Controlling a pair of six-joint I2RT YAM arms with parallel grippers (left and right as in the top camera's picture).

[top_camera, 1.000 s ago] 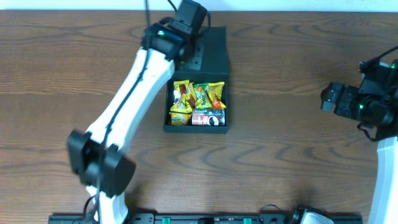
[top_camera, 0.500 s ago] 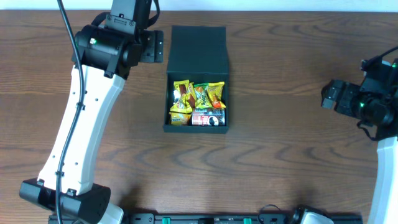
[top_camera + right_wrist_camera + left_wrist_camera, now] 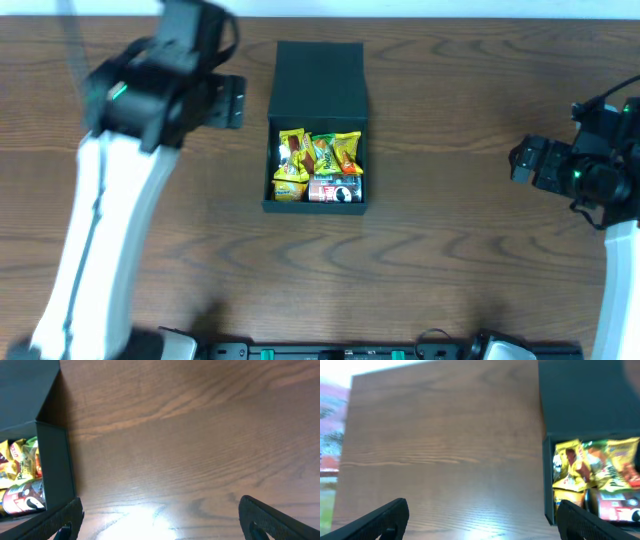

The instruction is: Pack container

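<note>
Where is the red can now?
In the overhead view, the red can lies inside the container, in its near right corner, next to the yellow snack packets.

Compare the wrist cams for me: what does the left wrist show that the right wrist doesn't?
Only the left wrist: the table edge with blurred colours beyond. Only the right wrist: a bright glare patch on the wood. Both: the container with its flap laid open, yellow packets and a red can inside, and an open hand, left hand or right hand, holding nothing.
</note>
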